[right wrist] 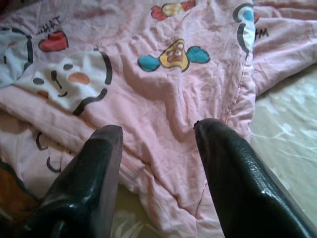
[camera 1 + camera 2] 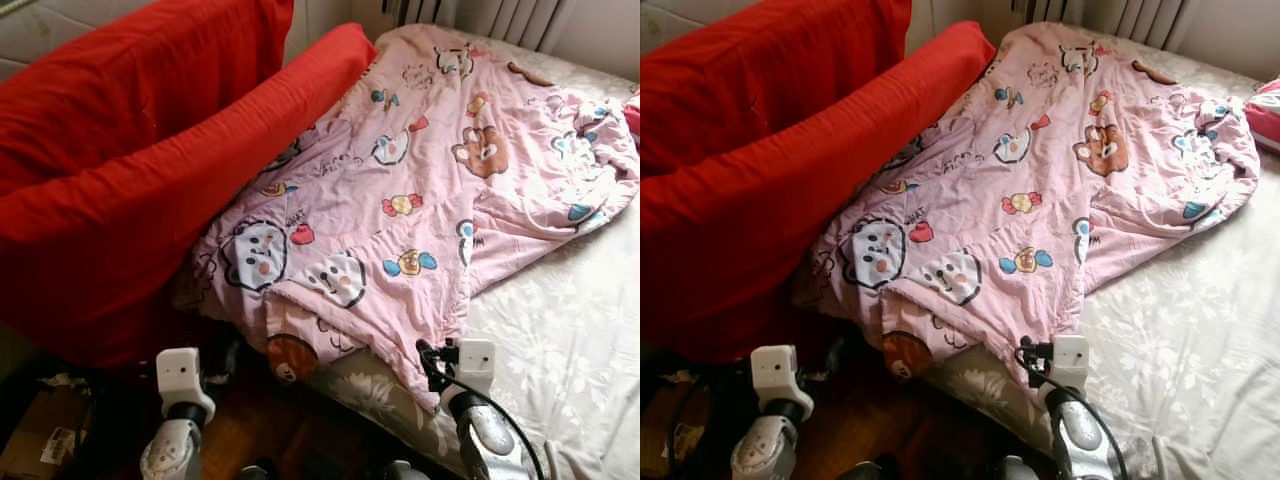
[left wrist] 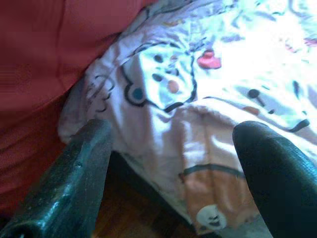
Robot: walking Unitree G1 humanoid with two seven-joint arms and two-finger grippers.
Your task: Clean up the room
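Sprawling across the bed ahead of you, the rumpled pink quilt printed with cartoon bears and candies [image 2: 420, 190] runs from your 12 o'clock toward 1 o'clock over the pale floral bedsheet [image 2: 570, 330], its near edge hanging off the mattress above the dark wooden floor [image 2: 270, 425]. At 10 o'clock, two big red fabric cushions [image 2: 130, 170] lean along the quilt's edge. Your right gripper [image 1: 158, 134] hovers just beside the quilt's near hem, fingers spread apart and empty. Your left gripper [image 3: 168, 148] sits at 11 o'clock, close to the hanging corner, fingers likewise parted with nothing between them.
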